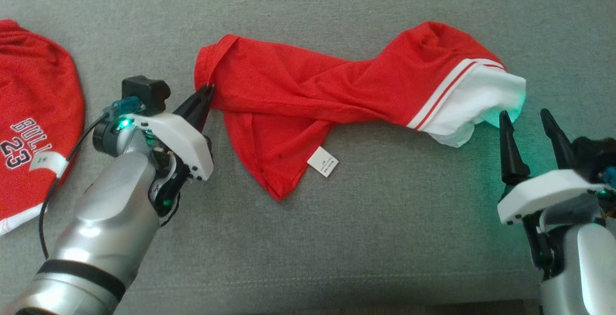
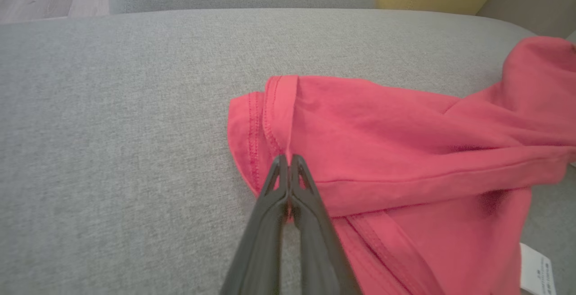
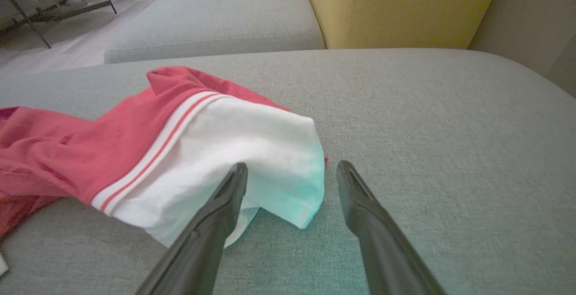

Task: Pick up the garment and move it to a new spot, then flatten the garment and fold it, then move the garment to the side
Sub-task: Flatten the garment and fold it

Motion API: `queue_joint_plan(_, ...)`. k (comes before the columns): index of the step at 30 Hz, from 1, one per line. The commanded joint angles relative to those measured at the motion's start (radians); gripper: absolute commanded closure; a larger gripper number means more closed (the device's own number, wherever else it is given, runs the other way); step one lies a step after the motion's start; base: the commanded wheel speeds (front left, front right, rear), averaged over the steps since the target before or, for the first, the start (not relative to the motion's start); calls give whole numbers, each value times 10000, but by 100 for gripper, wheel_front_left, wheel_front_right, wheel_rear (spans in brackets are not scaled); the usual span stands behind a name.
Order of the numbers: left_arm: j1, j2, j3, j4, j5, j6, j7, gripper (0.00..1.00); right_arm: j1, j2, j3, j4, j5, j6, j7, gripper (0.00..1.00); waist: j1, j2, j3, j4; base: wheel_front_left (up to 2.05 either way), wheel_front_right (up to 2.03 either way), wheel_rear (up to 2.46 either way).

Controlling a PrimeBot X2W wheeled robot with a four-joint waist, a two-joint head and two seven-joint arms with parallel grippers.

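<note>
Garment (image 1: pixel 308 89) lies twisted on the cushion (image 1: pixel 385 233), right of the jersey (image 1: pixel 33 113). At the hem nearest the jersey the left hand (image 1: pixel 207 89) is pinched shut on cloth; the right hand (image 1: pixel 524 113) gapes empty by the white far end. Lifting, flattening and folding all look undone.

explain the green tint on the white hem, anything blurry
Head view: green glow around the right gripper spills onto the hem and couch, likely its own light. Right wrist view: same teal cast on the hem. Left wrist view: garment soft at far right.
</note>
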Motion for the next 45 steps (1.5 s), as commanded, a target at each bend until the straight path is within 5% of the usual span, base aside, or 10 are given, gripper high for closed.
queue_joint_plan(1,-558,359,206,-166,-105,-58,-132,100,-382,-117,171,-205,-89,-9,100,0,-1,0,48,66,0,0,0)
queue_joint_plan(14,-1026,415,-552,-79,-710,-59,-658,100,-1450,-566,-165,1170,22,-9,1231,0,-1,0,444,327,0,0,0)
queue_joint_plan(16,-1059,423,-617,-73,-778,-59,-724,100,-1542,-647,-55,1324,193,-9,1361,87,-1,0,460,356,0,0,0)
queue_joint_plan(17,-1068,430,-648,-72,-809,-59,-754,100,-1573,-679,20,1355,309,-9,1370,100,-1,0,459,366,0,0,0)
queue_joint_plan(27,-890,624,-514,-301,-898,-59,-925,100,-1413,-1075,319,1194,1007,-9,1037,100,-1,0,260,350,0,0,0)
queue_joint_plan(38,640,1425,2015,-4029,273,703,-935,100,-717,-898,169,-1425,1222,-9,61,100,-1,0,-668,317,0,0,0)
queue_joint_plan(45,1140,1931,2763,-6428,778,1165,-931,100,-1092,-907,5,-3207,1266,-9,-61,100,-1,0,-1387,478,0,0,0)
